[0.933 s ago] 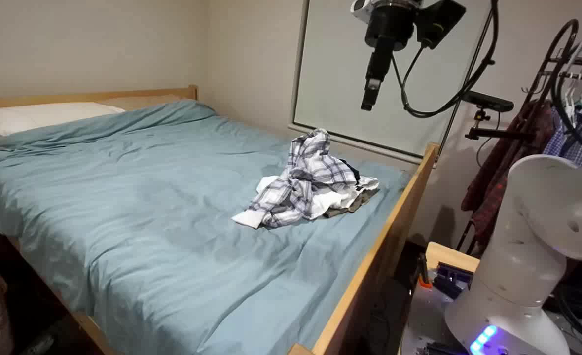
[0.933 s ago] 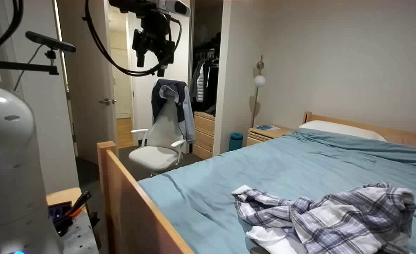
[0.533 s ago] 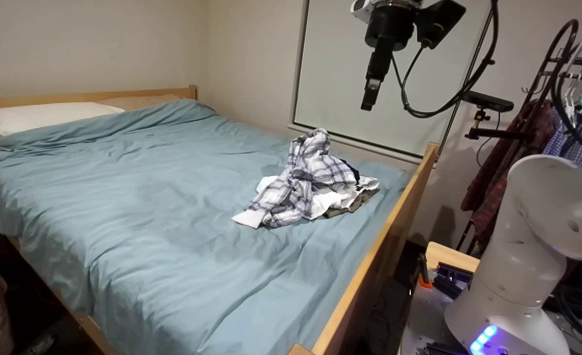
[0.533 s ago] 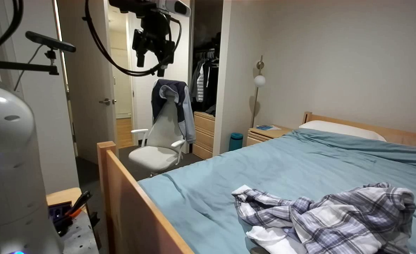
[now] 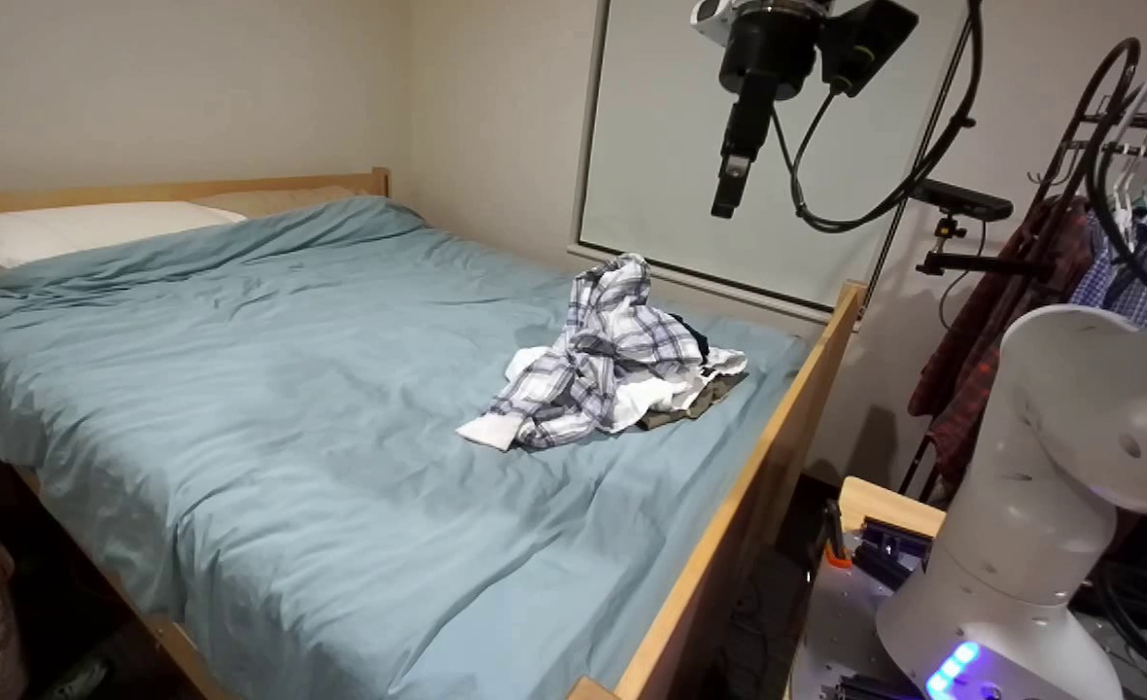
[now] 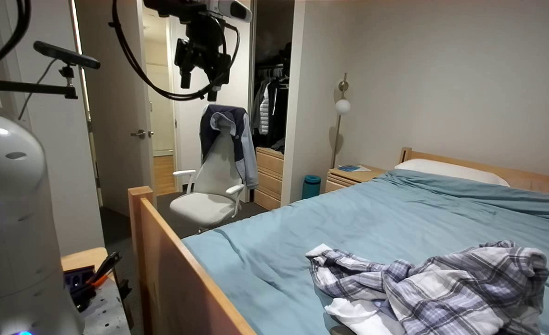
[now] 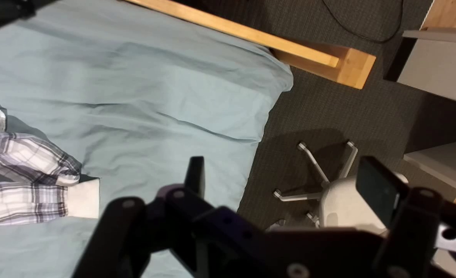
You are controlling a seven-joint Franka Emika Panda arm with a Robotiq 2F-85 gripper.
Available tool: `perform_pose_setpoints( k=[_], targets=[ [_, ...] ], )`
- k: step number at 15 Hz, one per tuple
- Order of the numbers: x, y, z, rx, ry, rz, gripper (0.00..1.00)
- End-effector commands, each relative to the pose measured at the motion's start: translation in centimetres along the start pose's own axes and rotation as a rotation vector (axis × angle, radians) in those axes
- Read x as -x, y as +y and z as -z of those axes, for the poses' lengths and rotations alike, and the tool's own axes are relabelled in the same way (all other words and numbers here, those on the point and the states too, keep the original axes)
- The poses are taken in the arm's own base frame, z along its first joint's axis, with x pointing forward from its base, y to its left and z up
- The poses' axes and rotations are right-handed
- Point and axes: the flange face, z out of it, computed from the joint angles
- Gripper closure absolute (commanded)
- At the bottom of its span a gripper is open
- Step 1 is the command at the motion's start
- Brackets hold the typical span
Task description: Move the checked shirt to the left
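Observation:
The checked shirt, white with grey-purple plaid, lies crumpled on the blue bedspread near the foot of the bed, in both exterior views (image 5: 632, 335) (image 6: 446, 293). One sleeve with a white cuff stretches out flat. It shows partly at the left edge of the wrist view (image 7: 31, 162). White, dark and olive-brown cloth (image 5: 690, 399) lies under it, partly hidden. My gripper (image 7: 286, 181) is open, with nothing between its fingers. It hangs high in the air, well apart from the shirt, pointing down in both exterior views (image 5: 726, 204) (image 6: 199, 89).
The wooden footboard (image 5: 729, 515) runs between the robot base and the bed (image 5: 292, 389). A white office chair (image 6: 214, 200) with a jacket on it stands beyond the bed's corner. A camera on a bracket (image 5: 962, 199) and a clothes rack (image 5: 1108, 156) are near the arm.

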Motion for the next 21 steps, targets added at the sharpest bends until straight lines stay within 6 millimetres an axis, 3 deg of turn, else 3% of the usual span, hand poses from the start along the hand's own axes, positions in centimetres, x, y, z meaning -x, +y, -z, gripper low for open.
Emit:
perform_pose_setpoints(
  k=[1,5,7,8,12,16,21],
  targets=[
    [-5.1,-0.1,-1.9,0.003,0.097,-0.109,0.00],
    [-5.7,1.9,-2.1,0.007,0.086,-0.120,0.00],
    [-6.0,0.9,-2.7,-0.006,0.070,-0.133,0.00],
    [0.0,0.0,0.0,0.000,-0.001,0.000,0.00],
    [0.0,0.0,0.0,0.000,-0.001,0.000,0.00],
    [-2.8,-0.7,-1.7,0.011,0.033,-0.032,0.00],
    [-3.4,-0.5,-2.0,0.013,0.027,-0.036,0.00]
  ],
)
